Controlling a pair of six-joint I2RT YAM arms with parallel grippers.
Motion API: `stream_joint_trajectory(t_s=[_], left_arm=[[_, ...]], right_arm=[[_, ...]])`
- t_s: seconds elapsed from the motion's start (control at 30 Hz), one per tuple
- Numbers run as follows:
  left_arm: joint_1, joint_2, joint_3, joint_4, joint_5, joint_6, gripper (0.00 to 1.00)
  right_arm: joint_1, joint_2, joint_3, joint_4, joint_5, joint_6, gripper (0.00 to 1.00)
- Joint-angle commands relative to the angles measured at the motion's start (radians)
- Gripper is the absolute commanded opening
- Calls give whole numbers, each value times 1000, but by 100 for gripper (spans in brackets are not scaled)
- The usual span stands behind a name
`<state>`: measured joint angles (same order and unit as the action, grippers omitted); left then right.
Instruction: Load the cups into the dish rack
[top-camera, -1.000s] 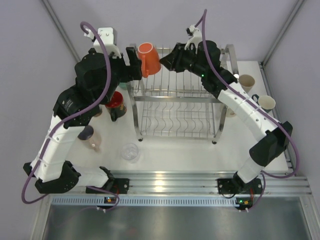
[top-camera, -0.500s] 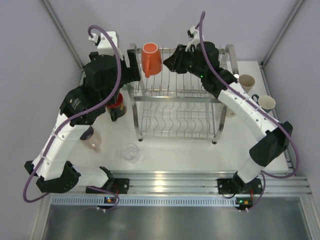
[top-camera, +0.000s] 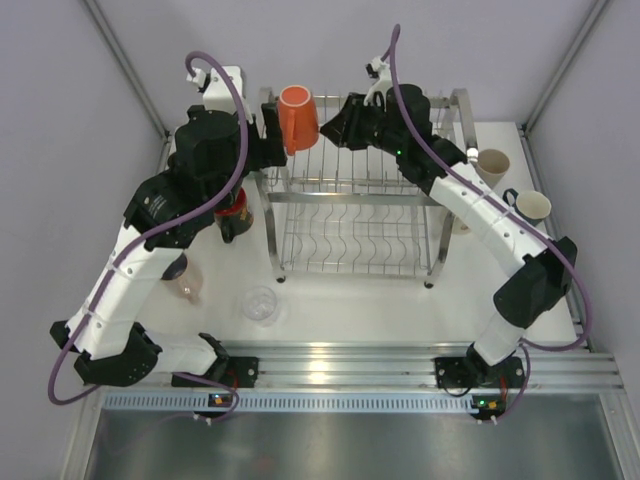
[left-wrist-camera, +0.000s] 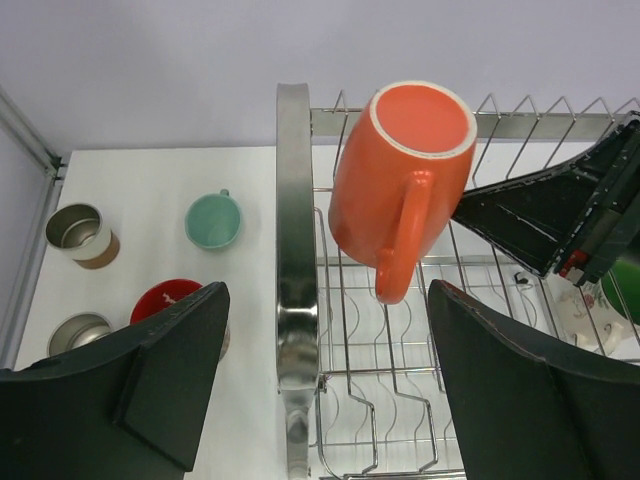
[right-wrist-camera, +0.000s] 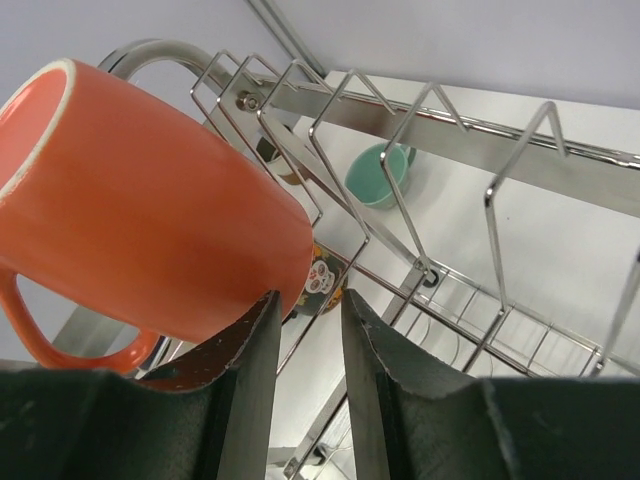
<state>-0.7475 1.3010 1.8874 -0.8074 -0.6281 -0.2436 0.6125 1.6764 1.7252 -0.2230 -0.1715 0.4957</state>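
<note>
An orange cup (top-camera: 298, 117) is tipped bottom-up over the back left corner of the dish rack (top-camera: 350, 215). In the left wrist view its base and handle face me (left-wrist-camera: 405, 185). My left gripper (top-camera: 272, 137) stands wide open just left of the cup; its fingers straddle the rack's post (left-wrist-camera: 295, 250) and hold nothing (left-wrist-camera: 325, 300). My right gripper (top-camera: 328, 125) is at the cup's right side. Its jaws stand a little apart with only rack wire showing between them (right-wrist-camera: 308, 295), and its left finger (right-wrist-camera: 240, 340) lies against the cup's wall (right-wrist-camera: 150, 220) near the rim.
A black patterned cup (top-camera: 232, 210), a teal cup (left-wrist-camera: 212, 220), a brown-cream paper cup (left-wrist-camera: 82, 235), a pink cup (top-camera: 185, 280) and a clear cup (top-camera: 260, 303) stand left of the rack. Two beige cups (top-camera: 493, 162) (top-camera: 532, 205) stand on its right.
My left arm has moved down a little beside the rack post. The orange cup has rocked slightly over the same corner. My right gripper has edged toward it.
</note>
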Motion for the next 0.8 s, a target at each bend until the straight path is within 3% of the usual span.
stream_joint_trajectory(t_s=[0.0,0.37,0.7,0.77], left_arm=[[7,7,-5,51,47,-13,86],[16,7,4,51,18,0,86],[19,-42,-22,51,-301,32,85],[30,-63,-54,50,-312,15,84]], right_arm=[[7,13,51,19,-29,7,32],[3,17,106,-32,-6,-37,32],[-14,-24,185,-140,75,-106,32],[-31,-59,177,-142,72,-108,32]])
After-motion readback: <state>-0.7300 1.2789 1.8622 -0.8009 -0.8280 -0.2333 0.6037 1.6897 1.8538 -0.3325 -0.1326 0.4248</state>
